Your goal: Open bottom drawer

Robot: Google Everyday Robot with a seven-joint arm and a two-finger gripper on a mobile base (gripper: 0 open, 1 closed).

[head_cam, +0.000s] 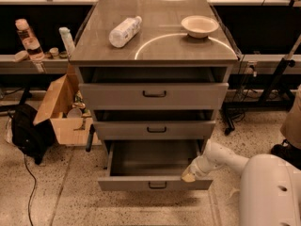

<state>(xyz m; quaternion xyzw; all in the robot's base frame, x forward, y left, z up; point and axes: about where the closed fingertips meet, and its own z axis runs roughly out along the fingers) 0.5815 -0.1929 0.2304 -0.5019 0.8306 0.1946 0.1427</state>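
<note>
The bottom drawer [155, 183] of the grey cabinet [155, 55] stands pulled well out, showing its empty grey inside, with a small black bar handle [157, 186] at the centre of its front panel. My gripper [189, 175] is at the right end of that drawer's front edge, at the tip of the white arm [225, 159] reaching in from the lower right. The middle drawer [155, 129] and the top drawer [153, 95] above it stand slightly out.
A plastic bottle [124, 31] lies on the cabinet top and a white bowl [200, 26] sits beside it. An open cardboard box [61, 112] and a black bag [29, 133] stand on the floor at the left. My white arm [270, 192] fills the lower right.
</note>
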